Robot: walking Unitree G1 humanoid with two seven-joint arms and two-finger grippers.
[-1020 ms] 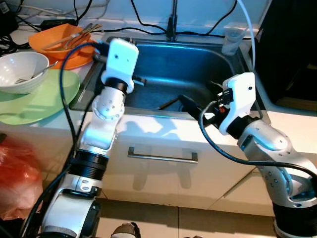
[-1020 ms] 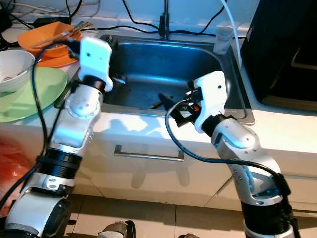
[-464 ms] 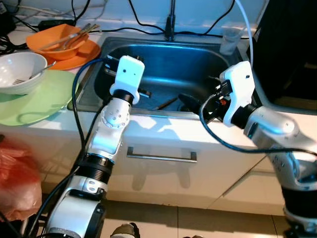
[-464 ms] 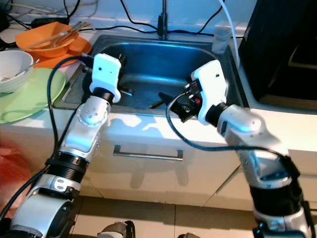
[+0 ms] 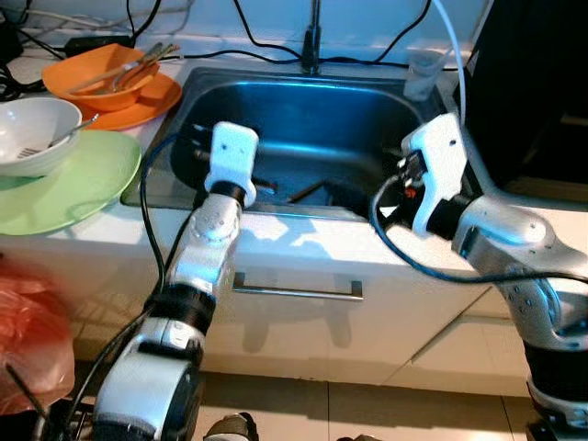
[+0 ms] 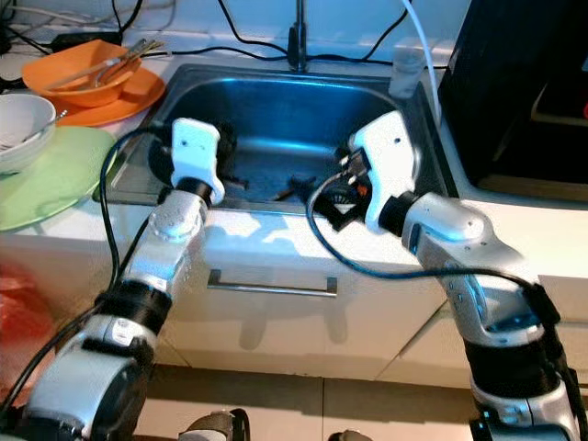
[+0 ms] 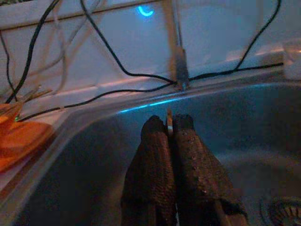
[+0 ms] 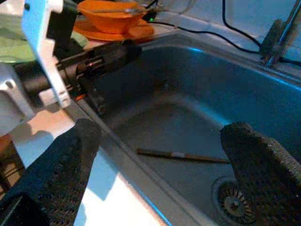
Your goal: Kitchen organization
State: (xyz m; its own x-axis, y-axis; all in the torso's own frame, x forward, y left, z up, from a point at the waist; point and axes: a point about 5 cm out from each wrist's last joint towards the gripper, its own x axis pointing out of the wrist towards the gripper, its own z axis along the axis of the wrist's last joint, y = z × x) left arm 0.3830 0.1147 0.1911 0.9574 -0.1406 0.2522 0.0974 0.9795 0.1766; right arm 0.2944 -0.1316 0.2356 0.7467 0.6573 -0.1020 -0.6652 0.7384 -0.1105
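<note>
Both grippers reach over the front rim of the steel sink (image 5: 303, 101). The left gripper (image 7: 168, 129), above the sink's left half, has its fingers pressed together on a thin pale sliver. The right gripper (image 8: 160, 136) is spread wide above a chopstick (image 8: 181, 156) lying on the sink bottom near the drain (image 8: 233, 201).
</note>
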